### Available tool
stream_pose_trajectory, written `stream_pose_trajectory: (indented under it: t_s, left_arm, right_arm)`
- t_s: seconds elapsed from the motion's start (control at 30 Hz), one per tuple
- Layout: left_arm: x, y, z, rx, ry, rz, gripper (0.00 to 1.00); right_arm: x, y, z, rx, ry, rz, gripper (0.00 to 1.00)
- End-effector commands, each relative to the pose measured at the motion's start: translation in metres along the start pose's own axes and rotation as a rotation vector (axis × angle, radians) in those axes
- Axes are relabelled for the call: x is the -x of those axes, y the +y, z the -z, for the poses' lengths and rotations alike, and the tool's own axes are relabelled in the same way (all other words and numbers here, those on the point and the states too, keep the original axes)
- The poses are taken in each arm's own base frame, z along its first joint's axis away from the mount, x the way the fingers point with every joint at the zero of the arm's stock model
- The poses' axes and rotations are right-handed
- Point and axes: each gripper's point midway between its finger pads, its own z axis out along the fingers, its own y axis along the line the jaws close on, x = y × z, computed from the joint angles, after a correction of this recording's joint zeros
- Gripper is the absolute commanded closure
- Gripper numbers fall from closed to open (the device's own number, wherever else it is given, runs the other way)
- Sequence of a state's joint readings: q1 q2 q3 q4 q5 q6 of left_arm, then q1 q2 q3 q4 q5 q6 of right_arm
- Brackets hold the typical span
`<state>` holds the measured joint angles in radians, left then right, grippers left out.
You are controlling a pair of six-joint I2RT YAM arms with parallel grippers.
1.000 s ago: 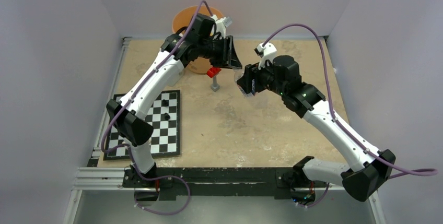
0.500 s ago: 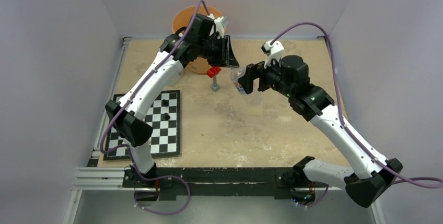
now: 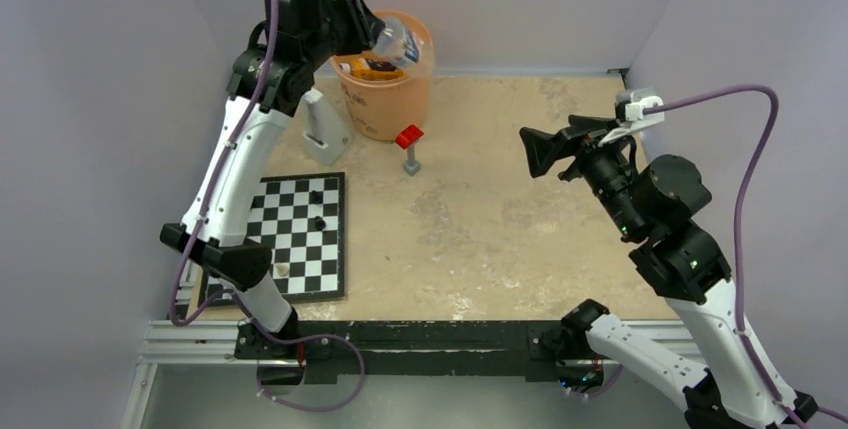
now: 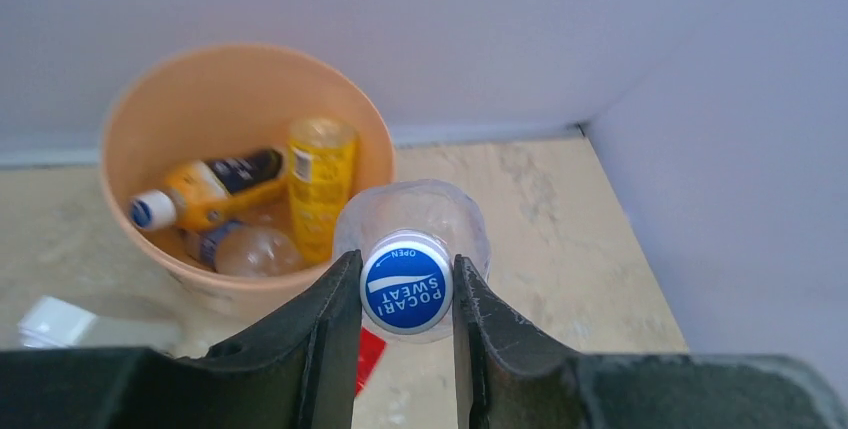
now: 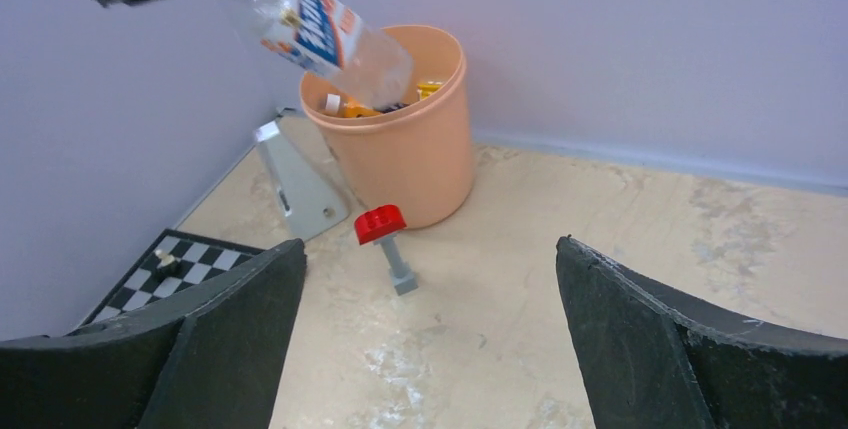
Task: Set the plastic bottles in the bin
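Note:
My left gripper (image 4: 405, 294) is shut on the blue cap of a clear plastic bottle (image 4: 412, 232), holding it above the near rim of the orange bin (image 4: 140, 119). The top view has the bottle (image 3: 400, 44) tilted over the bin (image 3: 390, 109) at the back of the table, with the left gripper (image 3: 368, 37) high up. In the right wrist view the bottle (image 5: 320, 34) slants down toward the bin (image 5: 410, 149). Several bottles lie inside the bin (image 4: 250, 199). My right gripper (image 3: 533, 152) stands wide open and holds nothing, right of centre.
A red-topped grey peg (image 3: 409, 145) stands in front of the bin. A grey wedge block (image 3: 324, 129) sits left of the bin. A checkerboard (image 3: 290, 234) with small black pieces lies at the left. Purple walls close in all around.
The bottle passed from the right gripper to the left. The left arm lifted it up and back over the bin. The right arm pulled back to the right and opened.

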<state>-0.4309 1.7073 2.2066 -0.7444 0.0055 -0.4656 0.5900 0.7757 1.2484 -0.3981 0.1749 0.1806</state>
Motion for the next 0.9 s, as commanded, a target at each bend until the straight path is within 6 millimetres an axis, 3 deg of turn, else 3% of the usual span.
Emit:
stream_pose_trajectory:
  t_s: [0.0,0.13,0.3,0.43,0.53,0.57,0.6,0.63,0.67,0.73,0.87]
  left_arm:
    - [0.105,0.004,0.035,0.102,-0.384,-0.115,1.00]
    - [0.120,0.022,0.007,0.198,-0.450,-0.206,1.00]
    - [0.116,0.052,-0.026,0.284,-0.416,-0.242,1.00]
    - [0.094,0.081,-0.052,0.301,-0.345,-0.162,1.00]
    - [0.068,0.100,-0.071,0.319,-0.277,-0.119,1.00]
    - [0.060,0.107,-0.075,0.347,-0.263,-0.105,0.88]
    - [0.052,0.113,-0.080,0.369,-0.244,-0.101,0.56]
    - [0.046,0.118,-0.084,0.383,-0.224,-0.107,0.16]
    - [0.037,0.122,-0.090,0.389,-0.192,-0.121,0.02]
    - [0.032,0.120,-0.089,0.373,-0.143,-0.151,0.00]
    - [0.042,0.098,-0.059,0.301,-0.137,-0.155,0.00]
  right_arm:
    - [-0.010,-0.020,-0.005,-0.113,0.019,0.021,0.02]
    - [-0.016,-0.026,-0.008,-0.146,0.025,0.029,0.02]
    - [-0.024,-0.032,-0.015,-0.174,0.049,0.061,0.02]
    - [-0.031,-0.033,-0.023,-0.180,0.075,0.079,0.02]
    - [-0.036,-0.033,-0.028,-0.184,0.092,0.087,0.01]
    - [-0.038,-0.033,-0.030,-0.184,0.099,0.089,0.01]
    - [-0.040,-0.033,-0.031,-0.183,0.102,0.089,0.01]
    - [-0.040,-0.031,-0.033,-0.176,0.106,0.089,0.01]
    - [-0.041,-0.029,-0.034,-0.167,0.111,0.088,0.02]
    - [-0.043,-0.028,-0.036,-0.164,0.115,0.082,0.01]
    - [-0.045,-0.028,-0.036,-0.165,0.117,0.071,0.02]
